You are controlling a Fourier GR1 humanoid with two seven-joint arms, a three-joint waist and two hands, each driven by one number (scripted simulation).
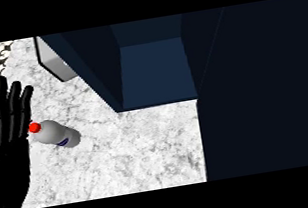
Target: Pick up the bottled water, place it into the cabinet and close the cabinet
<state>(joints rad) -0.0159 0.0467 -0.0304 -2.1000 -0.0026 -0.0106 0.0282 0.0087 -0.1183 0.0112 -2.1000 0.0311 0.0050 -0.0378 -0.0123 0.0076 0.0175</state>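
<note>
The bottled water (55,134) stands upright on the marble counter (134,149), red cap up, just beside the left hand (0,125), whose fingers are straight. The dark cabinet (155,65) stands open beyond.

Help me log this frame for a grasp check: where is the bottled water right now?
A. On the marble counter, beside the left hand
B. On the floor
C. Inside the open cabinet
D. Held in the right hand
A: the bottled water, red cap up, sits on the marble counter in front of the open cabinet, untouched by the hand's straight fingers.
</note>
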